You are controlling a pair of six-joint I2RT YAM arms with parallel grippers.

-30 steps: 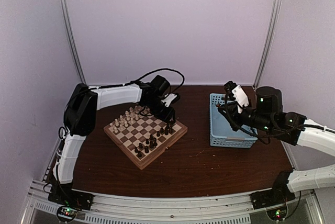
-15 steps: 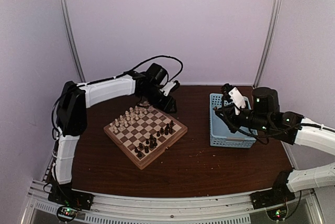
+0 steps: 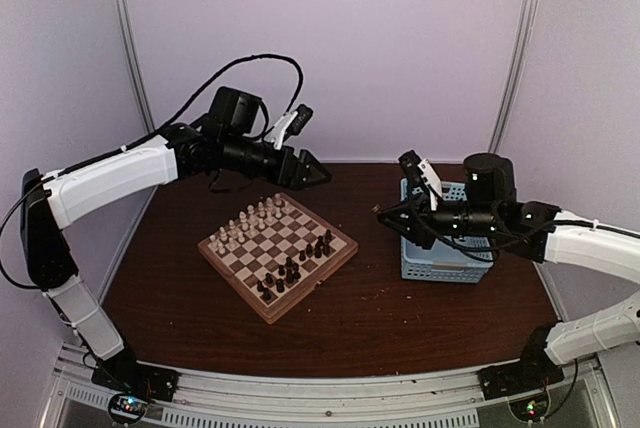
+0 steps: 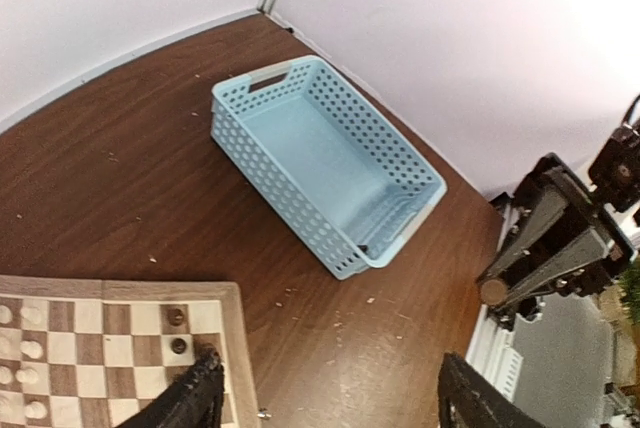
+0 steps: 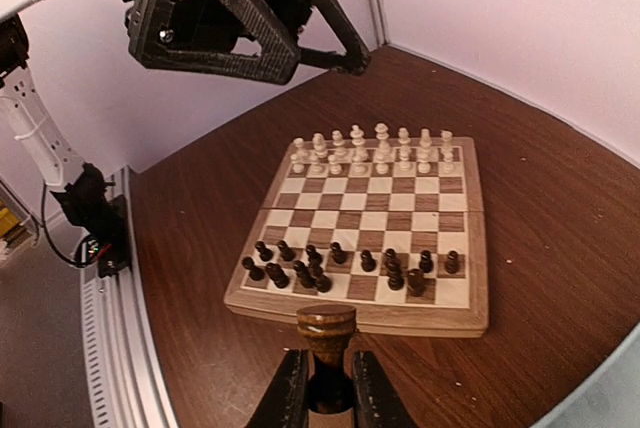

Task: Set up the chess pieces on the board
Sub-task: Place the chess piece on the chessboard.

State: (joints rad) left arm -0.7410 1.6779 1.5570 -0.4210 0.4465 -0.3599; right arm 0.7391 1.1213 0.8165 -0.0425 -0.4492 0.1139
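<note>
While right gripper [image 5: 328,380] clamps a dark piece [image 5: 326,324] and left gripper [image 4: 330,393] hangs open, crowded dark row [image 5: 340,260] on board [image 5: 450,320] risks knock-overs during placement.

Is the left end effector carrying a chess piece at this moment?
No: the left end effector is open, its fingers wide apart with nothing held between them.

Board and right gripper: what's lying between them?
Nothing: only bare table separates the right gripper and its dark piece from the board, clearest in the right wrist view.
</note>
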